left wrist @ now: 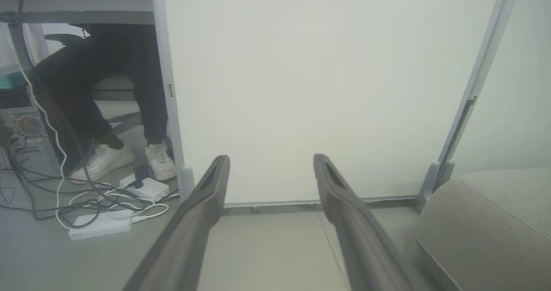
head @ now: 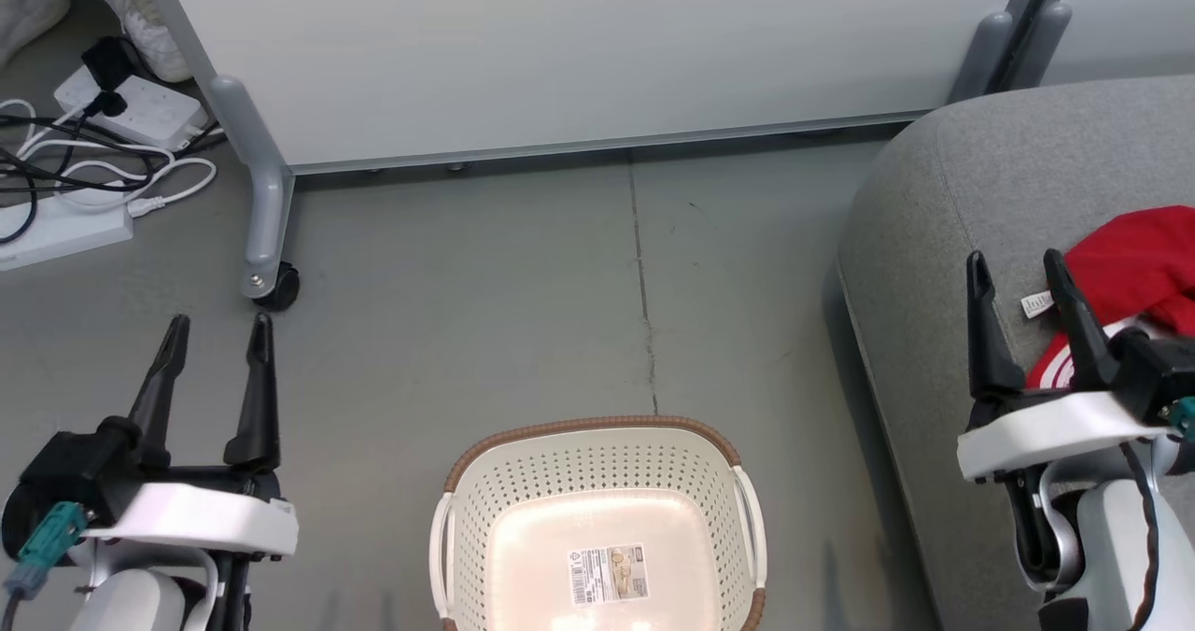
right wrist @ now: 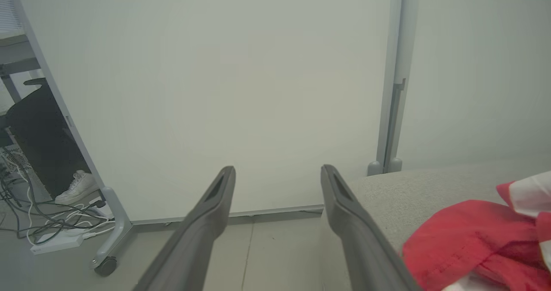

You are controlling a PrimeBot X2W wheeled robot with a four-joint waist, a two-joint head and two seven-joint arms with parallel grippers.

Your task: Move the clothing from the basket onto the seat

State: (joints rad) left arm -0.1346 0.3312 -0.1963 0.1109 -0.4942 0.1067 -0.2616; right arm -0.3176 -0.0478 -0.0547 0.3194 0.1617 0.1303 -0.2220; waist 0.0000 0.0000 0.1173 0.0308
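Both arms sit low, fingers pointing forward, the left gripper (head: 219, 323) left of the cream basket (head: 597, 423) and the right gripper (head: 1016, 262) to its right, both spread wide and empty, while the red clothing (head: 1139, 258) lies on the grey seat (head: 980, 174) right of the basket.

Red clothing (head: 1144, 258) on grey seat (head: 943, 202)

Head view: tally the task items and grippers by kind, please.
Basket: 1
Seat: 1
Clothing heap: 1
Grippers: 2, left gripper and right gripper
Total: 5
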